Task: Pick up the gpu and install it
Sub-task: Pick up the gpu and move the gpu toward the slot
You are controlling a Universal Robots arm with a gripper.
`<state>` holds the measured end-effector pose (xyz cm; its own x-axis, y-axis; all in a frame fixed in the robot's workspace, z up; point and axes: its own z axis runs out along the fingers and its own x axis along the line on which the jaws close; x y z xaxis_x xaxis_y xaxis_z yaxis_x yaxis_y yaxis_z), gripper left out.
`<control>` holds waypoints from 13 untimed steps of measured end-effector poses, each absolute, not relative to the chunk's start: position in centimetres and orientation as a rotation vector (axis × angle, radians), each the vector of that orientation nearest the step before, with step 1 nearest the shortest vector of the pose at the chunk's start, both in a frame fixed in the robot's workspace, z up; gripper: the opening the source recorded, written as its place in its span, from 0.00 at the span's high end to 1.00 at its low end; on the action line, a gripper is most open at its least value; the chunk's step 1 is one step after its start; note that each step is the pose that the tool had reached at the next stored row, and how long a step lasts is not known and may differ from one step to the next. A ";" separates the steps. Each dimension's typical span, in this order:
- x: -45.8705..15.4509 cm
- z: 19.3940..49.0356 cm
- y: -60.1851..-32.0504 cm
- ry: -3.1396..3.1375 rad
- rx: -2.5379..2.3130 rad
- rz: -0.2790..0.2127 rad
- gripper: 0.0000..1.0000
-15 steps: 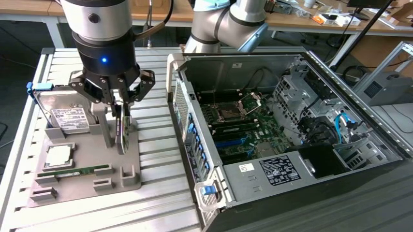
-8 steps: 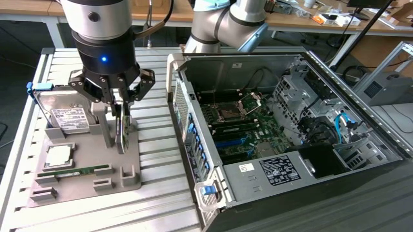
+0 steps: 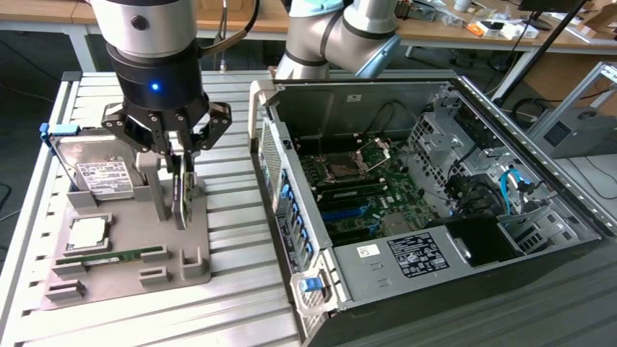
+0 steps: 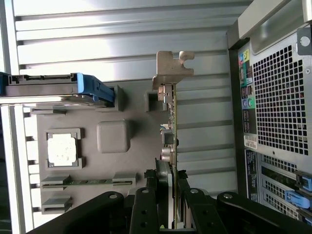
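Note:
The gpu (image 3: 185, 199) hangs on edge above the grey holder tray (image 3: 126, 278), at the exterior view's left. In the wrist view the gpu (image 4: 171, 122) shows edge-on, its silver bracket at the far end. My gripper (image 3: 179, 163) comes straight down over the card. Its black fingers (image 4: 163, 187) sit against both faces of the near end, so the gripper (image 4: 171, 195) is shut on the card. The card's lower edge is clear of the tray (image 4: 204, 146).
On the tray a silver hard drive (image 3: 97, 170) with a white label leans upright beside the card. A CPU (image 3: 87, 231) lies flat there too, and a green RAM stick (image 3: 115, 256) stands on edge. The open PC case (image 3: 405, 195) lies at the exterior view's right, motherboard (image 3: 357, 188) exposed.

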<state>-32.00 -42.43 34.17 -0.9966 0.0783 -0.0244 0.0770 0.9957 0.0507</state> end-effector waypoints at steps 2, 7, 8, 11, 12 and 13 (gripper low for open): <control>-32.0 34.2 -42.4 3.112 0.121 0.077 0.73; -32.0 34.4 -42.4 3.112 0.121 0.078 0.73; -32.0 34.4 -42.4 3.112 0.121 0.077 0.73; -32.0 34.5 -42.4 3.112 0.121 0.078 0.73; -32.0 34.5 -42.4 3.112 0.121 0.078 0.73; -32.0 34.6 -42.4 3.112 0.121 0.078 0.73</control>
